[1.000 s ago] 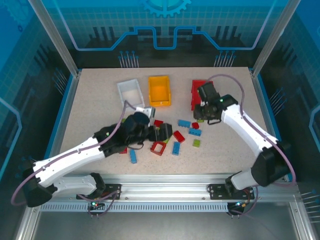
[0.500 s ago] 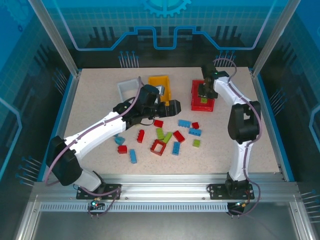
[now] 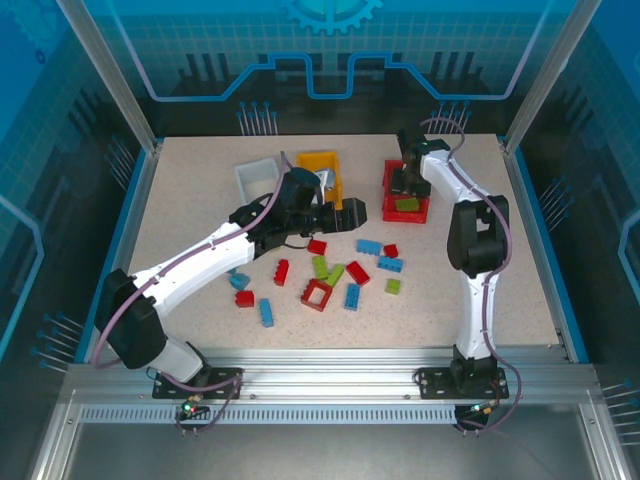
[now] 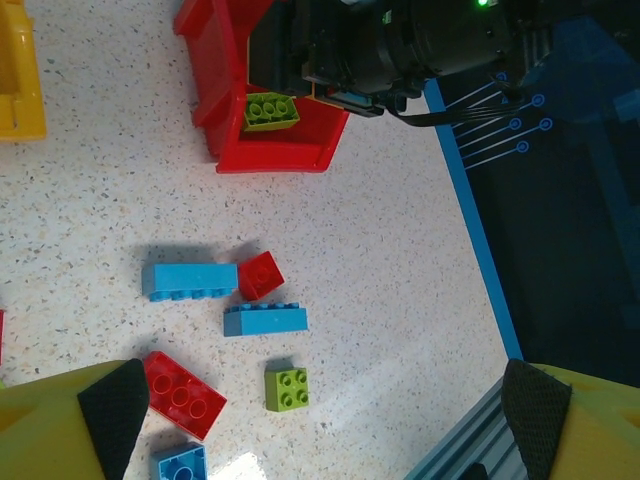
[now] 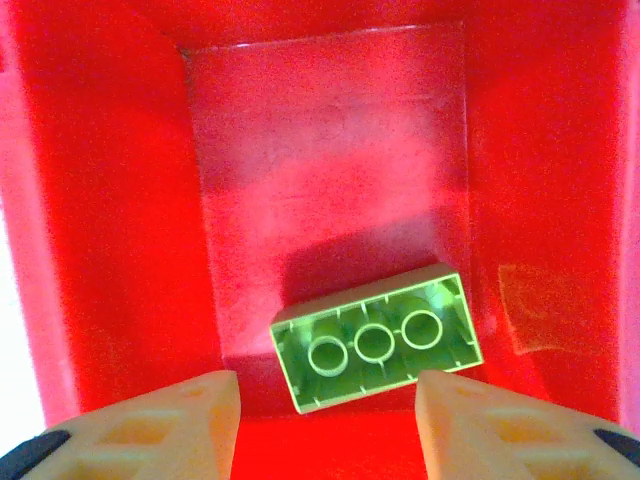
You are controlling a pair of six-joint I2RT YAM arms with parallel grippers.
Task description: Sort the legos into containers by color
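Within the last second the right pincer (image 3: 404,183) had gone from the loose legos (image 3: 340,270) to the red bin (image 5: 110,200), now spread and empty; a lime brick (image 5: 375,345) lay inside, one piece sorted. The left pincer (image 3: 350,212) gaped empty near the yellow bin (image 3: 318,160)

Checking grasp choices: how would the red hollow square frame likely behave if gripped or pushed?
The red frame looks like rigid plastic, so probably stiff and light. Lying flat on the table, it should slide rather than roll or tip. Its open centre likely allows pinching one wall.
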